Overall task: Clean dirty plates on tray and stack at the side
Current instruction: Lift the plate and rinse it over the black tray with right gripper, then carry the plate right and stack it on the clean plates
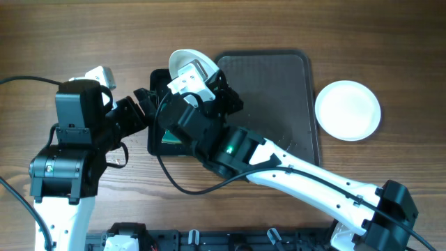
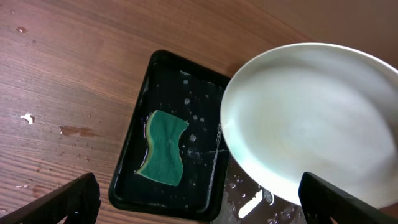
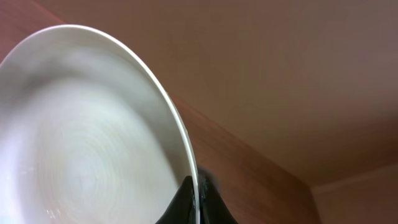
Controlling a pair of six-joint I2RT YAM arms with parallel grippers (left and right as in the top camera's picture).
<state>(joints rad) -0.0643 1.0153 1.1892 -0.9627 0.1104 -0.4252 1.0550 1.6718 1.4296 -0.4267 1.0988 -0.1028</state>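
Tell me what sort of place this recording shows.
Probably a robot lab workbench staged for dishwashing, not a real kitchen: wood-grain tabletop, small glossy black tray holding a green sponge, round white plate beside a large dark brown-grey rectangular tray.

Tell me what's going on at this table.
The right gripper holds a round white plate by its rim, tilted, over the edge of the small glossy black tray where a green sponge lies among water drops. The plate's face shows no blue smear. The left gripper hangs open, empty. Another plain white plate sits on the wooden table beside the large dark brown-grey tray.
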